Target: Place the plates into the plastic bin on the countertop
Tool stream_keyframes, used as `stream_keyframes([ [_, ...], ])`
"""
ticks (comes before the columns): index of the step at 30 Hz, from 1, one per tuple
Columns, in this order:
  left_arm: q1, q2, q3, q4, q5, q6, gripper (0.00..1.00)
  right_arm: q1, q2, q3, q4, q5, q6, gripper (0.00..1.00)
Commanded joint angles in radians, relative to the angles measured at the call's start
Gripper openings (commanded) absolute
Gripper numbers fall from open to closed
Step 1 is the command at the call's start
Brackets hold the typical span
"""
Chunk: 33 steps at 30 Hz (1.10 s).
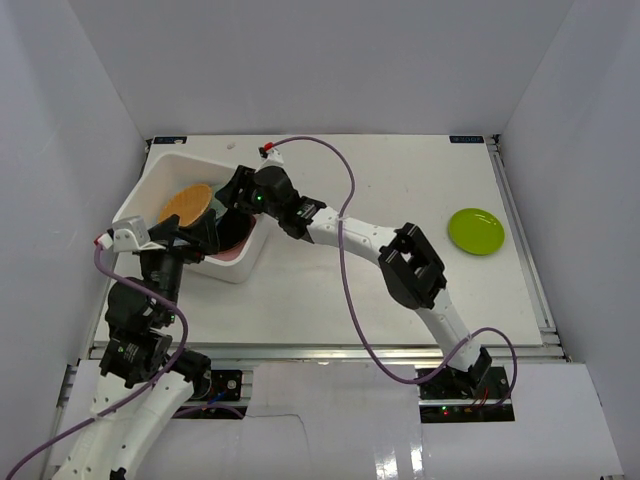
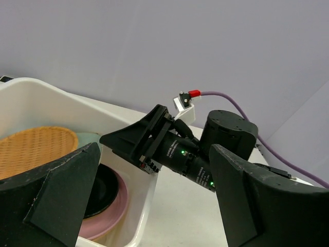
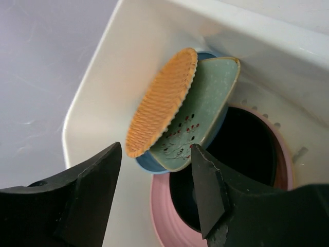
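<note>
Orange ribbed plate on green dish

Six plates: an orange plate, green dish, blue plate, pink plate and black plate in the one bin, and one lime plate by the tabletop's right edge.
</note>
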Motion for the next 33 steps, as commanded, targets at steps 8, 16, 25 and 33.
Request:
stream_keyframes([
  [8, 0.01, 0.158, 0.063, 0.001, 0.171, -0.062, 0.98, -0.026, -0.483, -0.392, 0.222, 0.118, -0.19, 0.5],
  [16, -0.006, 0.464, 0.147, 0.097, 0.601, -0.298, 0.98, -0.361, -1.18, -0.936, 0.128, 0.257, -0.33, 0.22],
  [25, -0.42, 0.866, 0.33, 0.222, 0.43, -0.272, 0.96, -1.022, -1.34, -1.209, -0.114, 0.267, -0.306, 0.55],
  [33, -0.478, 0.694, 0.321, 0.077, 0.399, -0.105, 0.98, -1.449, -1.189, -1.531, 0.087, -0.092, 0.007, 0.66],
])
